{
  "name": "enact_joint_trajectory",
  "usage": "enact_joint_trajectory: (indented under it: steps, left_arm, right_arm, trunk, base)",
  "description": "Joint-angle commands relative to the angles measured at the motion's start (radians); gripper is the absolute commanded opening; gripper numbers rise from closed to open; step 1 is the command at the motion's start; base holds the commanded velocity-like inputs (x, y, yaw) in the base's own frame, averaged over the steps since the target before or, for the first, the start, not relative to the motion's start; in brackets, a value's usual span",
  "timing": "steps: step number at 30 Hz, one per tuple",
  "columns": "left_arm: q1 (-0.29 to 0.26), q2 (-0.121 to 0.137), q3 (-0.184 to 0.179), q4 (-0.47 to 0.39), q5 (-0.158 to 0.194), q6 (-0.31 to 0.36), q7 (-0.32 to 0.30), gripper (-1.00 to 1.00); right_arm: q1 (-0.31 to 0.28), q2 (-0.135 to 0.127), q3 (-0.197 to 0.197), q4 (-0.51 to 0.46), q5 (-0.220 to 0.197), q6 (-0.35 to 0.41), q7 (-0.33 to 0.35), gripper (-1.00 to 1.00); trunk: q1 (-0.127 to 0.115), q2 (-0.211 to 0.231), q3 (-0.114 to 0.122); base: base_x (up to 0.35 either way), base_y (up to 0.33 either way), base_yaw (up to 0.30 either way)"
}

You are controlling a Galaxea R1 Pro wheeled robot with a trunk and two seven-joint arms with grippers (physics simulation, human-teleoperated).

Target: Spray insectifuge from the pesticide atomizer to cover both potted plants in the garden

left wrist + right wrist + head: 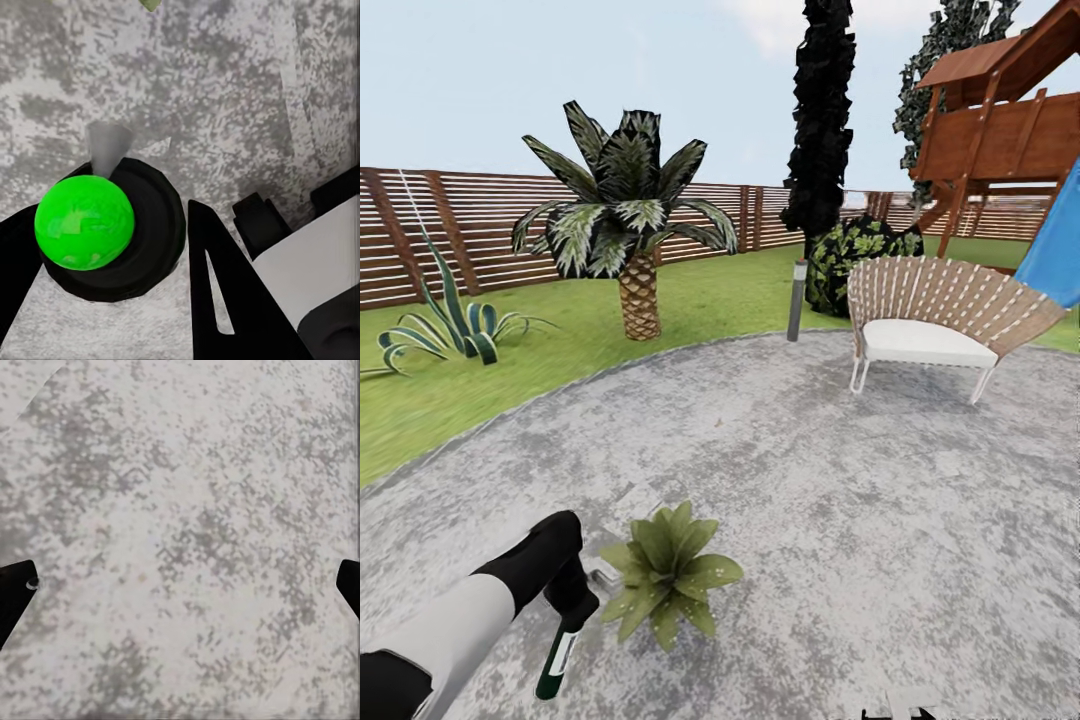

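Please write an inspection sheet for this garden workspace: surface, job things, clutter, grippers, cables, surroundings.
Surface: grey speckled round patio, lawn behind it.
Job's things: pesticide atomizer in the left gripper, bottle hanging down; one potted plant beside it on the patio, pot hidden by leaves.
Clutter: nothing seen.
Grippers: left shut on the atomizer; right gripper open over bare paving, fingertips far apart.
Cables: nothing seen.
Surroundings: palm, agave clump, bollard lamp, white chair, wooden fence, playset.

rough, speckled grey stone on the patio (840, 500). slatted brown wood in the fence (480, 220). glossy dark green plastic with a white paper label on the pesticide atomizer (558, 660). smooth matt black on the left tool (572, 600). woven wicker backing the chair (950, 295), soft white cushion.
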Motion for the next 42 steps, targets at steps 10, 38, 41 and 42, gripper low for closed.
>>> enact_joint_trajectory:
  steps: [10, 38, 41, 42]
  left_arm:
    - [-0.01, -0.001, -0.033, -0.003, -0.074, -0.006, -0.126, -1.0]
    - [0.004, -0.002, -0.047, 0.0, -0.147, -0.004, -0.159, -1.0]
    - [0.004, -0.003, -0.048, -0.002, -0.147, -0.002, -0.158, -1.0]
    - [0.004, -0.003, -0.047, -0.002, -0.147, -0.002, -0.158, -1.0]
  right_arm:
    - [-0.001, 0.0, -0.008, 0.002, 0.01, -0.004, -0.004, 1.0]
    - [-0.001, 0.0, -0.008, 0.001, 0.01, -0.004, -0.004, 1.0]
    - [-0.001, 0.0, -0.008, 0.001, 0.01, -0.004, -0.004, 1.0]
    - [-0.001, 0.0, -0.008, 0.002, 0.01, -0.004, -0.004, 1.0]
  trunk:
    - [0.0, 0.0, -0.001]
    - [0.0, 0.0, -0.001]
    - [0.0, 0.0, -0.001]
    - [0.0, 0.0, -0.001]
  base:
    - [0.0, 0.0, -0.01]
    - [-0.09, 0.104, -0.087]
    - [0.014, 0.324, -0.044]
    - [0.105, 0.324, -0.015]
